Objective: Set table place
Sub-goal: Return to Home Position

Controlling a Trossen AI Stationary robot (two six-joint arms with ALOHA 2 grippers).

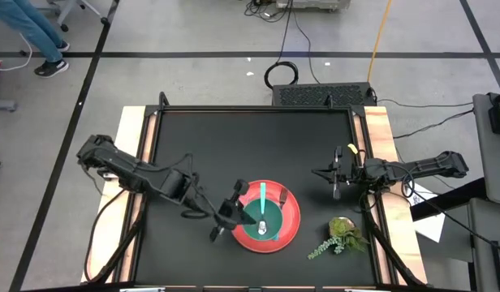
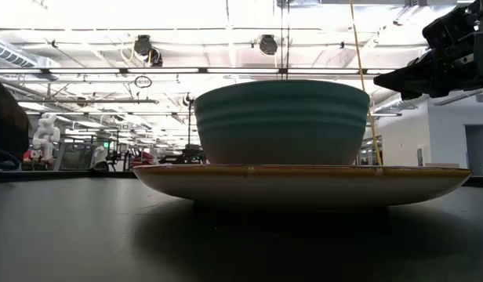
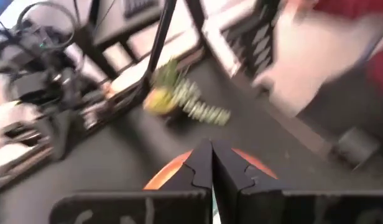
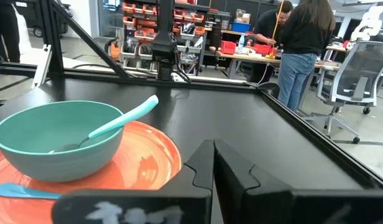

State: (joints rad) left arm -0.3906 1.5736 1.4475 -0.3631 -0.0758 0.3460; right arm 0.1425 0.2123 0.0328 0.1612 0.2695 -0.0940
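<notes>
In the lower middle of the high view, the red plate (image 1: 292,212) lies on the black counter (image 1: 234,146), close to the counter's bottom edge. The green bowl (image 1: 262,223) stands on the plate. In the right wrist view, a light green spoon (image 4: 123,118) rests in the bowl with its handle leaning out over the rim. A light blue fork (image 4: 23,191) lies flat on the plate just beside the bowl.

The left hand (image 1: 234,212) hangs at the plate's left edge in the high view, its arm reaching in from the left side of the frame. Its wrist view is blurred. The two dark fingers (image 3: 201,165) can be made out pressed together with nothing between them, over a sliver of the plate.

The right hand (image 1: 331,174) is at the right of the high view, above and to the right of the plate and well apart from it. Its fingers (image 4: 201,165) also meet tip to tip and carry nothing.

A green plant sprig (image 1: 341,235) lies near the counter's lower right corner, beside the plate and not touching it.

In the low view the bowl and plate fill the middle of the frame. A dark part of an arm (image 2: 453,55) shows at the upper right, and I cannot tell which arm it is. Two people (image 4: 297,43) stand at benches in the room beyond the counter.
</notes>
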